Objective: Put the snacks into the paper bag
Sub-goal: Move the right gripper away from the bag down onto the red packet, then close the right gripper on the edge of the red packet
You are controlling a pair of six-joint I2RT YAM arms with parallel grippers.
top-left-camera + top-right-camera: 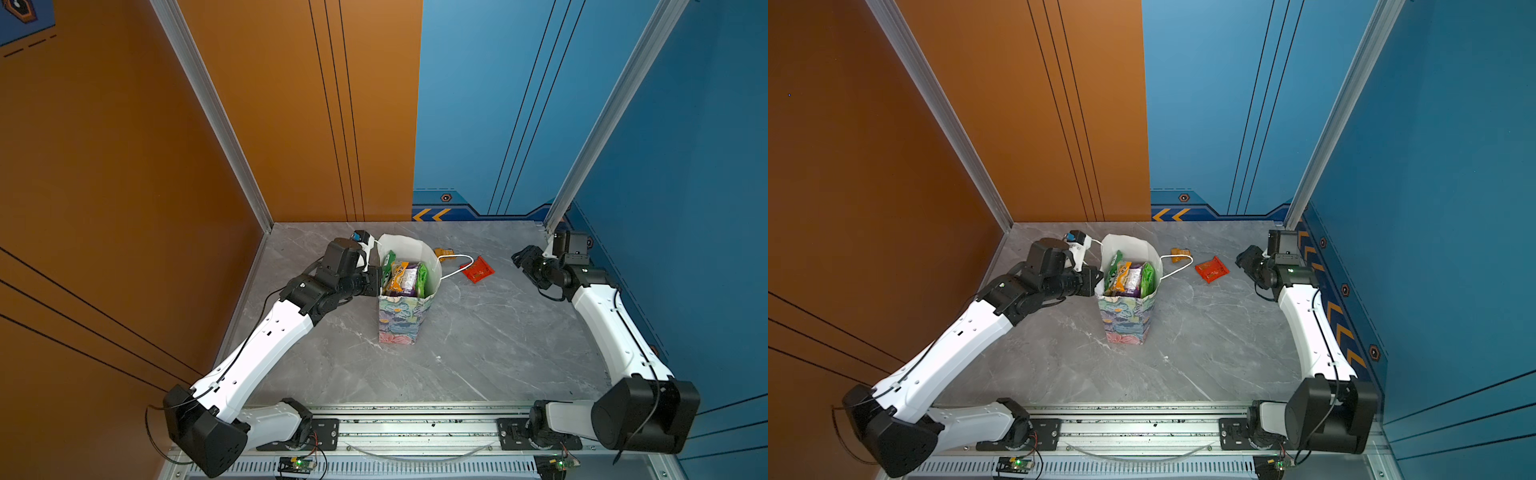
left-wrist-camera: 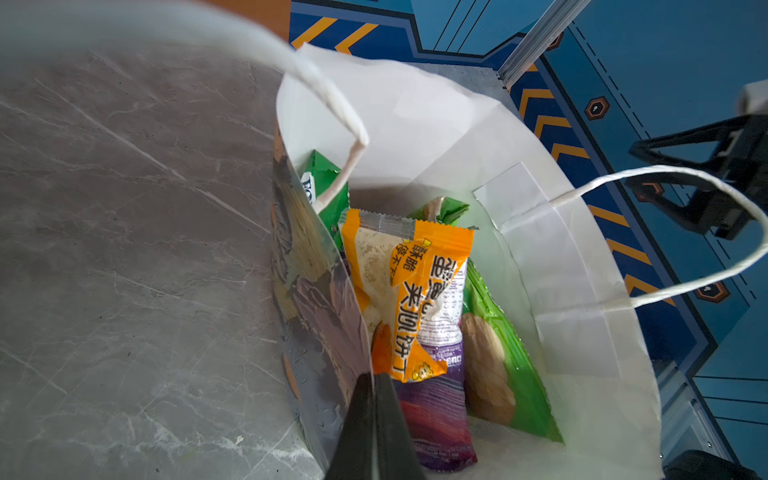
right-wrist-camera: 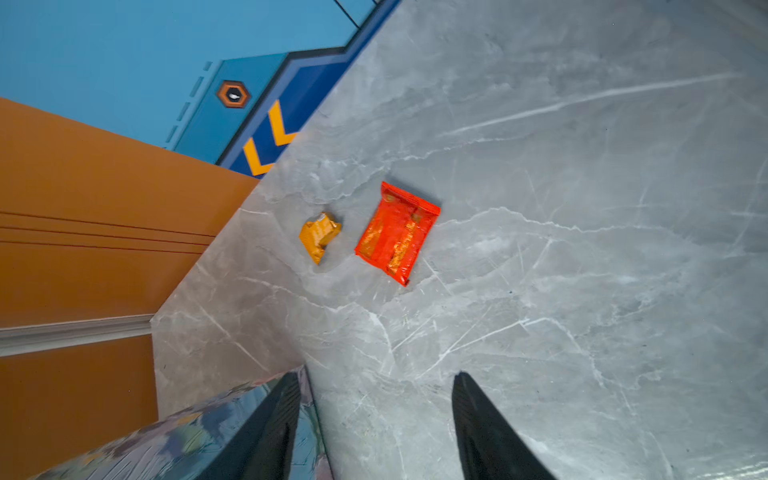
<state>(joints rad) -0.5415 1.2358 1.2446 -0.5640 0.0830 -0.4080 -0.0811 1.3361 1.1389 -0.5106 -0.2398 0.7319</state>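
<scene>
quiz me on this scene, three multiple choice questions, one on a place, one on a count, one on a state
1. Where does the red packet lie relative to the paper bag?
A. inside it
B. on the table, to its right in both top views
C. under it

2. How many packets lie on the table outside the bag?
A. none
B. five
C. two

3. How is the right gripper?
A. open and empty
B. shut on the red packet
C. shut on a bag handle

Answers:
1 B, it lies flat on the bare table.
2 C, only the red one and a small orange packet lie outside.
3 A, in the right wrist view its jaws stand apart with nothing between.
</scene>
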